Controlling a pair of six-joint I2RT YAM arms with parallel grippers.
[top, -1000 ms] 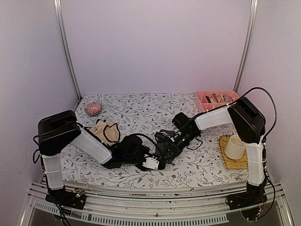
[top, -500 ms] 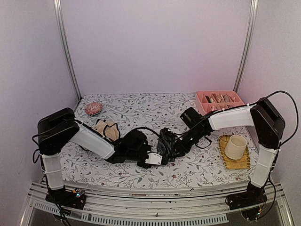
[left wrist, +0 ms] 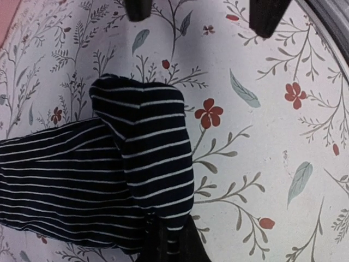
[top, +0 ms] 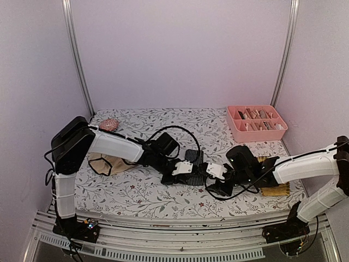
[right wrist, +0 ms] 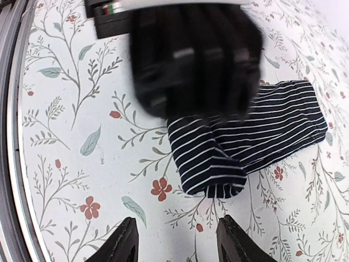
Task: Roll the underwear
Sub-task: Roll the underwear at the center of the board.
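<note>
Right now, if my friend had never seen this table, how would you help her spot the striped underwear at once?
Start at the flowered table and look to its middle, in the gap between the two black grippers. There lies the striped underwear, a small dark navy cloth with thin pale stripes, one end folded over. The other brief, the beige underwear, sits off to the left and is plain with black edging.

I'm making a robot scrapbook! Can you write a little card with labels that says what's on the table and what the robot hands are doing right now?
Striped underwear: navy with thin pale stripes, one end folded over, lying flat on the flowery table
Beige underwear: crumpled, under the left arm
Left gripper: at the striped underwear; open or shut is unclear
Right gripper: open, empty, just off the folded end
Hairbrush: reddish-pink, back left
Pink tray: back right, small things inside
</note>
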